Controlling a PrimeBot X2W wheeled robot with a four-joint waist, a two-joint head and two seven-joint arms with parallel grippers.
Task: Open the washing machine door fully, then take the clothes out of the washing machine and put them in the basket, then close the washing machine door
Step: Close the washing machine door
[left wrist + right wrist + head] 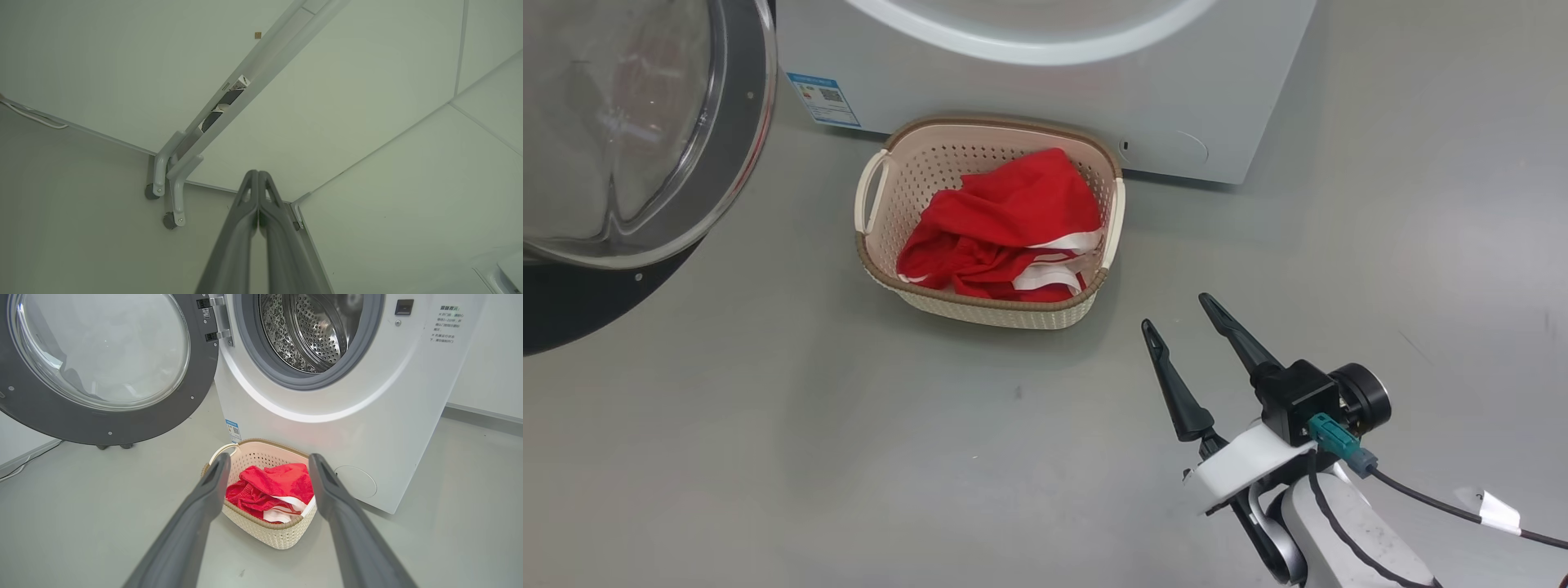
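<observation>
Your right gripper (1176, 312) hovers, fingers spread and empty, near the basket (992, 309) holding the clothes (1005, 220); your left gripper (258, 174) is clenched on nothing; the washing machine door (122, 424) stands open.

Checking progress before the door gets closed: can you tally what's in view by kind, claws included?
washing machine: 1
door, open: 1
basket: 1
heap of red clothes, in the basket (separate garments cannot be told): 1
claws, left claw and right claw: 2
Total: 6
</observation>
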